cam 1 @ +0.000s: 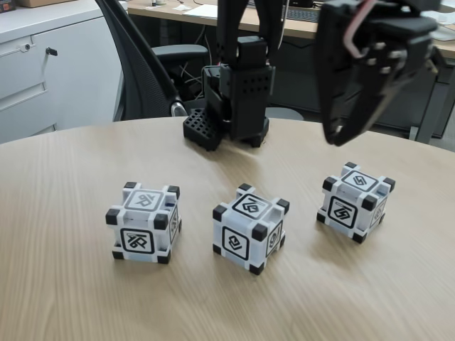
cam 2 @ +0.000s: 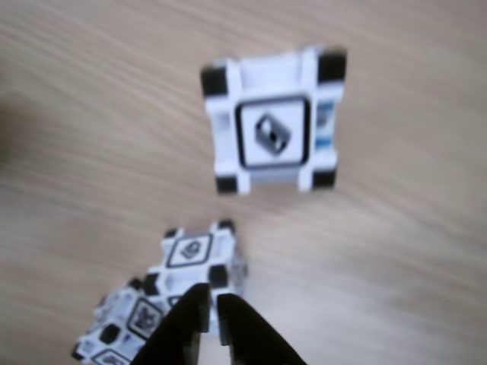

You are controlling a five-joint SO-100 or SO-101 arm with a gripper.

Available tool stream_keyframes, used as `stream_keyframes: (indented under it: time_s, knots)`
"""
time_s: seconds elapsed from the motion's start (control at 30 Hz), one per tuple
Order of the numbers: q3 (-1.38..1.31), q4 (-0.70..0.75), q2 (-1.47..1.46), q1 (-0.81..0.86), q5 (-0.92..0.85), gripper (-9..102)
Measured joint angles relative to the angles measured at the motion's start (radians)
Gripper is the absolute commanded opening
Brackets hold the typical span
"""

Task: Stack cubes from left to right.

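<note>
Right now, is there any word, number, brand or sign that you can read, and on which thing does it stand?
No readable words, numbers or brands.
Left cube: black-framed square glyphs, abstract shapes, no letters.
Middle cube: the same kind, another pattern.
Right cube: the same kind; its top glyph is blurred in the other view.

in the fixed view we see even, soft indoor light, bright enough, with no harsh glare on the wooden table (cam 1: 64, 213). each of the cubes (cam 1: 143, 223) throws only a faint, short shadow, toward about 5 o'clock. the black gripper (cam 1: 334, 135) near 2 o'clock looks dark, close and slightly soft, with little detail. the other view is blurred throughout: the wood grain (cam 2: 396, 274) smears into streaks, the glyphs are fuzzy, and the dark fingers (cam 2: 243, 334) at 6 o'clock are near-silhouettes. a dim patch sits at 9 o'clock.
</note>
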Motion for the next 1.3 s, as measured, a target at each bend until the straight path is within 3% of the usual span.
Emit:
stream_keyframes:
  time_s: [0.57,0.77,1.07,1.3]
  knots:
    - [0.0,0.0,-0.018,-0.041,-0.083,3]
    - [0.0,0.0,-0.052,-0.049,-0.109,25]
    - [0.0,0.0,-0.061,-0.052,-0.127,28]
    - [0.0,-0.002,-0.061,-0.046,-0.083,45]
